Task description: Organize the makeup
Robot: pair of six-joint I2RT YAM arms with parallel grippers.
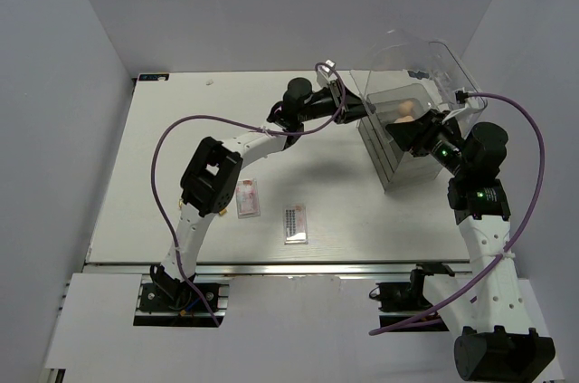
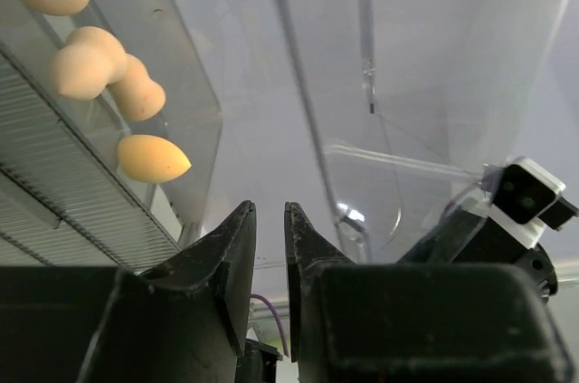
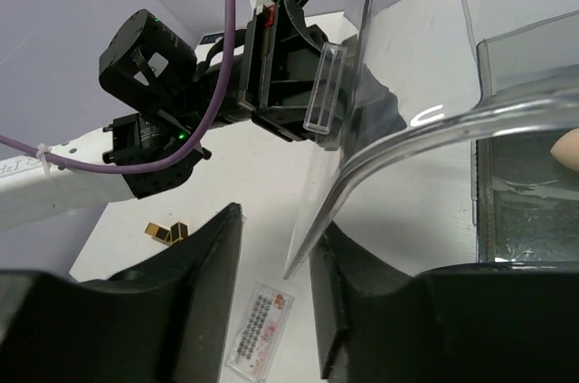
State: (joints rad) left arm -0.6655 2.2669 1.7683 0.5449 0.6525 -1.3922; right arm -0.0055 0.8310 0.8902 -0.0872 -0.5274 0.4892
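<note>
**A:** From above, why are both arms at the far right?

**B:** Both meet at the clear drawer box [image 1: 425, 57]. The left gripper [image 1: 360, 110] is at its left side and the right gripper [image 1: 414, 134] at its near side. I'd judge that they steady it and keep it open. Sponges show inside. The pinkish palette [image 1: 248, 198] and the dark-rowed palette [image 1: 295, 223] lie near each other on the worktop [image 1: 181, 111], well apart from the box and not yet put away. Only bits of the lipsticks are in sight here.

**A:** And the left wrist view?

**B:** The left gripper's jaws are nearly together, with a narrow gap. I cannot tell whether they pinch clear plastic. The peach sponges [image 2: 86, 64] sit up left in the drawer, and reflections blur the count.

**A:** The right wrist?

**B:** The right gripper's jaws are spread, released. The curved lid rim [image 3: 398, 143] passes between them unclamped. The lipstick tubes [image 3: 167, 232] lie on the worktop to the left, tiny. One sponge is cut off at the right edge.
</note>
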